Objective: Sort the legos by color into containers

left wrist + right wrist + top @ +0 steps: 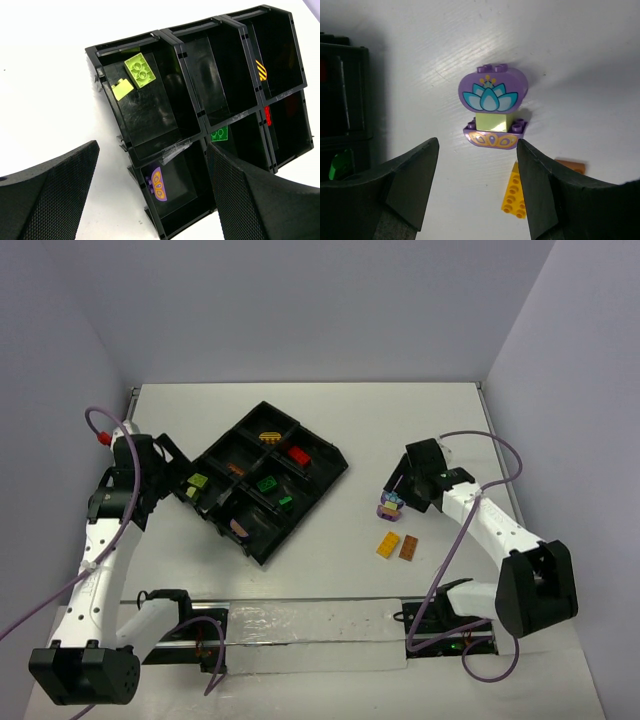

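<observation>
White table (300,415) carries the black tray (192,85), set askew. Left gripper (152,147) hovers at the tray's left corner, jaws wide apart and empty. Right gripper (477,145) is well right of the tray, jaws apart, not clamped. A purple stack (492,100) stands on the table just ahead of them. Also right of the tray lie an orange-yellow brick (515,195) and a brown brick (408,547). Inside the tray, two lime bricks (140,70) share one compartment. A purple piece (158,183), green brick (220,134), red brick (267,115) and striped orange brick (261,70) sit in separate ones
</observation>
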`<act>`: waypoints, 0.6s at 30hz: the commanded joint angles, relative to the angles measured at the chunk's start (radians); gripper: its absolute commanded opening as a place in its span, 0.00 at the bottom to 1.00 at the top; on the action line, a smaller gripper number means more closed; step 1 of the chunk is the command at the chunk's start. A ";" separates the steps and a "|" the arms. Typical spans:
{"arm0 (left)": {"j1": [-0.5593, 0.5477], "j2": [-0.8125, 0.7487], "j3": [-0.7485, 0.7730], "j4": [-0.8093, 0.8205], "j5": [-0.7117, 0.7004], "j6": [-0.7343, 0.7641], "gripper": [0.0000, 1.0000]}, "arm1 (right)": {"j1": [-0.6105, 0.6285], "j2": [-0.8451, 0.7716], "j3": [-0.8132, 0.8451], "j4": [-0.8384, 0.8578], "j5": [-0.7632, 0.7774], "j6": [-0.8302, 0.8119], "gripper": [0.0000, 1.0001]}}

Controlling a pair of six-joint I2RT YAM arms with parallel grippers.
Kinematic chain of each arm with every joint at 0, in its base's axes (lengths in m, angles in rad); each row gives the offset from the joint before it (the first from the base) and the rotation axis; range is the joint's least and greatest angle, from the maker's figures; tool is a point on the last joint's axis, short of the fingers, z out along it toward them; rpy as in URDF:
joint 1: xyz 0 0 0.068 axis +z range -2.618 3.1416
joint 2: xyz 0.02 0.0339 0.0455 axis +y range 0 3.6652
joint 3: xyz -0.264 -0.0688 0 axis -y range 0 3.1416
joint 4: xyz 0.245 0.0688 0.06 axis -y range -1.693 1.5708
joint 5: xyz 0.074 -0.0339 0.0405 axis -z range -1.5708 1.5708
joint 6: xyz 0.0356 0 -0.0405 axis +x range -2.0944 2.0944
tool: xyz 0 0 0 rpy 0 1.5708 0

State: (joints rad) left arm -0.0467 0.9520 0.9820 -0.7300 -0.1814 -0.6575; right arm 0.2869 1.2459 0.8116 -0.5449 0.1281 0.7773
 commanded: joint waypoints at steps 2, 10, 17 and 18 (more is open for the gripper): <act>-0.005 -0.021 -0.005 -0.002 0.003 0.004 0.96 | 0.002 0.012 0.051 0.078 -0.057 -0.012 0.71; -0.004 0.001 0.010 -0.015 -0.014 0.030 0.95 | 0.005 0.065 0.114 0.043 -0.053 -0.045 0.70; -0.007 0.162 0.119 0.019 0.065 0.082 0.94 | 0.002 0.118 0.144 0.037 -0.070 -0.051 0.70; -0.013 0.205 0.146 0.024 0.078 0.082 0.94 | -0.009 0.120 0.145 0.040 -0.071 -0.049 0.70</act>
State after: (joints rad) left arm -0.0481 1.0811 1.0327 -0.7448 -0.1553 -0.6135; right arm 0.2852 1.3522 0.9087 -0.5135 0.0592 0.7376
